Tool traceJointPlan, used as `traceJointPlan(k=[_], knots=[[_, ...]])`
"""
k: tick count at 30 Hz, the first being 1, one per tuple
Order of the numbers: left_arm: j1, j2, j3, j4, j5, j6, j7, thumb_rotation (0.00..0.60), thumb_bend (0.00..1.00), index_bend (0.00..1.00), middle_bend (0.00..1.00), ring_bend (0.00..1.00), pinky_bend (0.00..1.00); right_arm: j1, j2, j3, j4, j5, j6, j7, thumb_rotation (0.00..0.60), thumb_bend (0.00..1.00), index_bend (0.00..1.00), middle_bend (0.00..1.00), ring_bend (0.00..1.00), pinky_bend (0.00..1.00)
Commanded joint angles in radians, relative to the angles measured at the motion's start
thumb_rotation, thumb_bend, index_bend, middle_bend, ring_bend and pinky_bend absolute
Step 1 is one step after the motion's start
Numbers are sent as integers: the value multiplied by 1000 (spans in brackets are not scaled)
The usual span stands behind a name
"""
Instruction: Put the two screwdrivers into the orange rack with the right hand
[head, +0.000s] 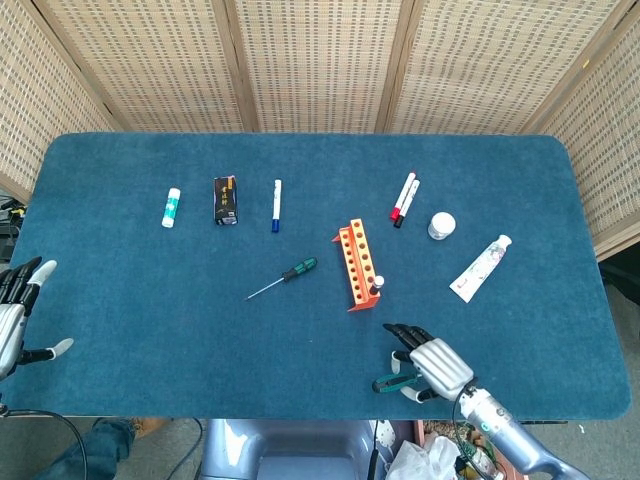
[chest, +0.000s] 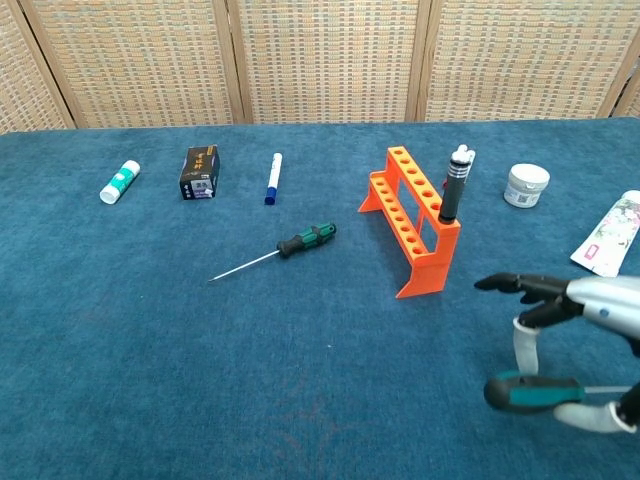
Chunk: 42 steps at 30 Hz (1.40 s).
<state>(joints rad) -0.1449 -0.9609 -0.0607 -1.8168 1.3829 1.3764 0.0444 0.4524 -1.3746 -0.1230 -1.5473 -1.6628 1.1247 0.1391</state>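
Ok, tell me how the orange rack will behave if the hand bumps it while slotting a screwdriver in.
The orange rack looks like light plastic on thin legs, so a bump would probably slide it on the cloth. It stands narrow and tall, with a marker upright at one end, so a sideways knock may tip it.

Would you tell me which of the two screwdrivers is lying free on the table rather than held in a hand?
The screwdriver left of the orange rack: it lies alone mid-table, while the other one is held by the right hand.
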Motion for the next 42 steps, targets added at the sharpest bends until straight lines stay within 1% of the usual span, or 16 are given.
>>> traceJointPlan(k=[1,6,11,14,16,20,24,32,36,42], knots=[[0,0,1,0,1,0,0,600,0,0,0,0,0,0,70,35,-74,-1,59,84,600,428,638,0,0,101],[1,2,0,-2,1,1,-3,600,0,0,0,0,0,-6,165,97,-137,35,128,189,600,428,639,0,0,101],[1,4,1,-3,4,1,-8,600,0,0,0,0,0,-5,229,171,-146,113,152,302,600,428,642,0,0,101],[1,6,2,-3,6,0,-11,600,0,0,0,0,0,2,252,221,-147,186,137,395,600,428,643,0,0,101],[0,6,1,-2,5,-1,-13,600,0,0,0,0,0,13,271,255,-152,238,107,468,600,431,646,0,0,101],[-1,7,0,-2,1,-5,-14,600,0,0,0,0,0,36,291,312,-150,317,47,566,600,434,651,5,0,101],[-3,7,-2,0,-5,-8,-16,600,0,0,0,0,0,62,290,356,-135,367,3,580,600,434,653,8,0,101],[-10,5,-9,2,-23,-20,-12,600,0,0,0,0,0,119,257,426,-100,435,-48,516,600,434,655,19,0,101],[-13,6,-12,2,-33,-27,-11,600,0,0,0,0,0,147,236,453,-87,475,-88,513,600,434,656,26,0,101],[-18,6,-16,4,-45,-36,-10,600,0,0,0,0,0,201,185,490,-49,546,-181,530,600,434,660,33,0,88]])
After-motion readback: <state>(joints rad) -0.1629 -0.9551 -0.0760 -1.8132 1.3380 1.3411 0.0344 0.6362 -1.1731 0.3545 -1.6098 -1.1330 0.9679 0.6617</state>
